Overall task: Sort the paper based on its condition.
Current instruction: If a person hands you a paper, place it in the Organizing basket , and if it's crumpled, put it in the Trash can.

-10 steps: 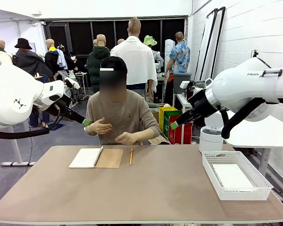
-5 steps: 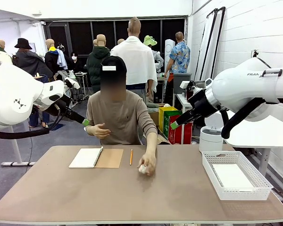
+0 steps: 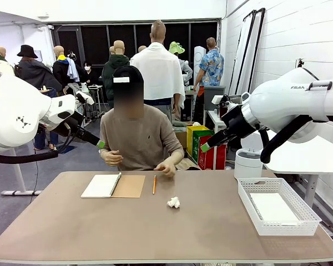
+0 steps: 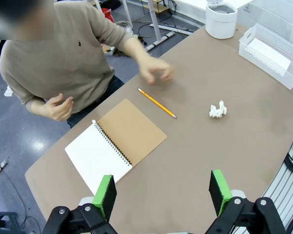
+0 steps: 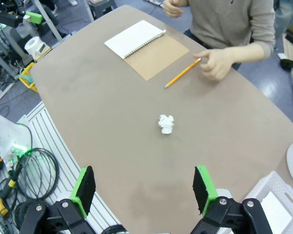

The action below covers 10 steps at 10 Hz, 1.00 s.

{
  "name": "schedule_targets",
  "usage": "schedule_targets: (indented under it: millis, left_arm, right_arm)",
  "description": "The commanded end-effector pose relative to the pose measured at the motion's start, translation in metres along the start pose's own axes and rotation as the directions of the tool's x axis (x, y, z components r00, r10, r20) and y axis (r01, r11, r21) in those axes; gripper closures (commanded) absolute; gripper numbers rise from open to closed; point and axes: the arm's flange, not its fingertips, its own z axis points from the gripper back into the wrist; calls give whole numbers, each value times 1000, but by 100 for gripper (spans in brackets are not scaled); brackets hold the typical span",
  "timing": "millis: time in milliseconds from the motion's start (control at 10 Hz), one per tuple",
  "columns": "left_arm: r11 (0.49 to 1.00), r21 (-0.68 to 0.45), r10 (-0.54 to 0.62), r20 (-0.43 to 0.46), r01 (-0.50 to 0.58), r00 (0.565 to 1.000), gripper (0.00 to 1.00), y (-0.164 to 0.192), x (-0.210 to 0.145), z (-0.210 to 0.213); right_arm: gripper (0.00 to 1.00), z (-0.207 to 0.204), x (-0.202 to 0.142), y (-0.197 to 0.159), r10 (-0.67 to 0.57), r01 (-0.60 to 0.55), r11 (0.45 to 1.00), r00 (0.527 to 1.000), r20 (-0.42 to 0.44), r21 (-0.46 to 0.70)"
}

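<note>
A crumpled ball of paper [image 3: 173, 203] lies on the brown table near its middle, also seen in the left wrist view [image 4: 217, 109] and the right wrist view [image 5: 166, 124]. Flat white paper [image 3: 274, 208] lies inside the white lattice basket [image 3: 248, 204] at the right. My left gripper [image 4: 161, 192] hangs open high above the table's left side, with nothing between its fingers. My right gripper [image 5: 144, 187] is open too, raised over the near right, and holds nothing. The person's hand [image 3: 166, 168] rests at the far edge, apart from the ball.
An open spiral notebook [image 3: 112, 185] with a brown cover lies at the far left, a yellow pencil [image 3: 154, 184] beside it. A white round bin [image 3: 248, 163] stands behind the basket. The table's near left is bare.
The person's hand came down on the table's middle, left the crumpled paper ball there and drew back to the far edge. Neither arm has moved.
</note>
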Motion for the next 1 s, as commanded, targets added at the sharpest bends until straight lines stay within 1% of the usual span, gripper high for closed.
schedule_targets:
  millis: [0,800,900]
  left_arm:
    - [1000,-12,-4,0,4,1000,0,0,-1,0]
    - [1000,-12,-4,0,4,1000,0,0,-1,0]
    - [1000,-12,-4,0,4,1000,0,0,-1,0]
  right_arm:
    - [0,0,1,0,0,0,1000,1000,0,1]
    - [0,0,0,0,0,0,1000,1000,0,0]
    - [0,-3,6,-2,15,-15,1000,999,-32,-11]
